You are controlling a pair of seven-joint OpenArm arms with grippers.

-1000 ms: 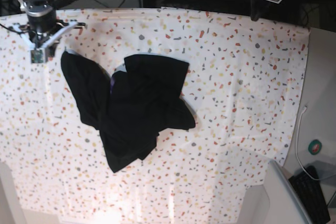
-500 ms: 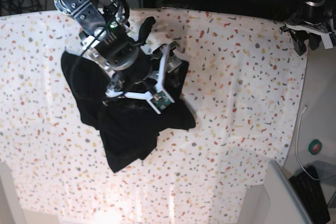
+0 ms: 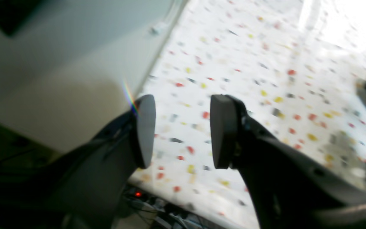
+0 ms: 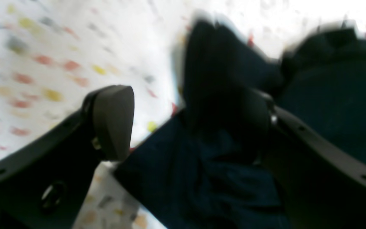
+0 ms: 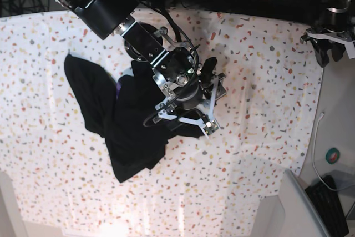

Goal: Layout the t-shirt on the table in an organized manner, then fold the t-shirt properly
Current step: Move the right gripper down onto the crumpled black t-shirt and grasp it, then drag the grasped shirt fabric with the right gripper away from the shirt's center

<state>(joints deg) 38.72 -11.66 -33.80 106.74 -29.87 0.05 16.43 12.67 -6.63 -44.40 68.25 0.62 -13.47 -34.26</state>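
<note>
The t-shirt (image 5: 119, 120) is bunched in a crumpled heap left of centre on the table (image 5: 260, 81), not yet laid out. The right gripper (image 4: 186, 124) is positioned over the heap's right edge, jaws spread wide with dark fabric between them, nothing clamped. The left gripper (image 3: 181, 130) is parked by the table's far right corner, jaws partly apart and empty. Risk: if several layers are pinched at once, the heap would be dragged, not spread.

Beyond the left gripper (image 5: 328, 55), toward the base view's lower edge, a thin white cable (image 5: 314, 148) crosses the plain white side surface (image 5: 339, 109), passing a round teal object (image 5: 333, 155) and reaching a black keyboard (image 5: 331, 203).
</note>
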